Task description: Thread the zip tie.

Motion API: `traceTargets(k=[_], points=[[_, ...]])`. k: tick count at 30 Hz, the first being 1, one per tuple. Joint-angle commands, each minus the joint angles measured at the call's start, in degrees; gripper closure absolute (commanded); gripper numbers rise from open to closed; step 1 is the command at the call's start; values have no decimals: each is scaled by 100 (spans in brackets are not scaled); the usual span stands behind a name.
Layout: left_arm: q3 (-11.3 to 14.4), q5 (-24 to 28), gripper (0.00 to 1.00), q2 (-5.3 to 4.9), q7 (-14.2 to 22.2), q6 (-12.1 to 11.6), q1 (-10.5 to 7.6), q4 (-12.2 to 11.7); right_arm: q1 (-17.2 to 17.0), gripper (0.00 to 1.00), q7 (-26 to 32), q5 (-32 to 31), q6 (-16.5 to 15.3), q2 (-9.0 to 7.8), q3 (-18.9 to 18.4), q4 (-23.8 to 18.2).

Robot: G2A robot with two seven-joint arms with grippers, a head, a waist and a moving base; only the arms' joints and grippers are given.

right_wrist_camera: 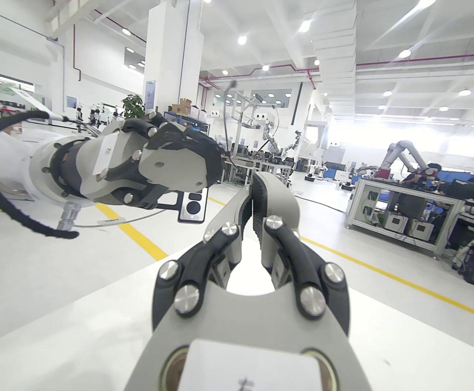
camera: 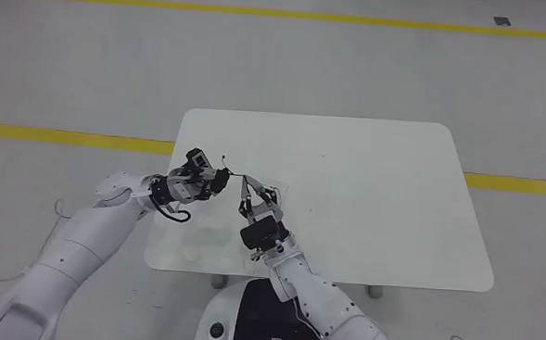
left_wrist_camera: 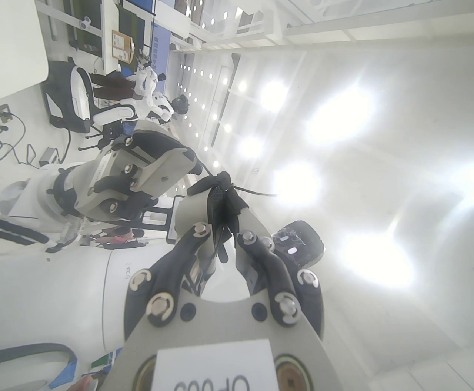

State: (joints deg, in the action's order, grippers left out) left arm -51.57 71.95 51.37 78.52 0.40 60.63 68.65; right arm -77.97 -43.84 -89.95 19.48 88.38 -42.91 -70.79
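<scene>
The left end effector [left_wrist_camera: 219, 198] and the right end effector [right_wrist_camera: 253, 187] are each pinching the black zip tie [camera: 238, 176], fingers pressed together, holding it well above the counter [camera: 374, 194]. The thin strap is running between them. I am judging that the tip may be missing the head's slot, or slipping free if either arm pulls.
</scene>
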Motion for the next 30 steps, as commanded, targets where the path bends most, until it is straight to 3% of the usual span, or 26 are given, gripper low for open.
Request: traceTargets(k=[1,30], points=[[0,0,100,0,0,0,0,0,-11,100,2,0,0,-9,-13,-12],[0,0,100,0,0,0,0,0,-96,100,48,0,0,-82,-141,-133]])
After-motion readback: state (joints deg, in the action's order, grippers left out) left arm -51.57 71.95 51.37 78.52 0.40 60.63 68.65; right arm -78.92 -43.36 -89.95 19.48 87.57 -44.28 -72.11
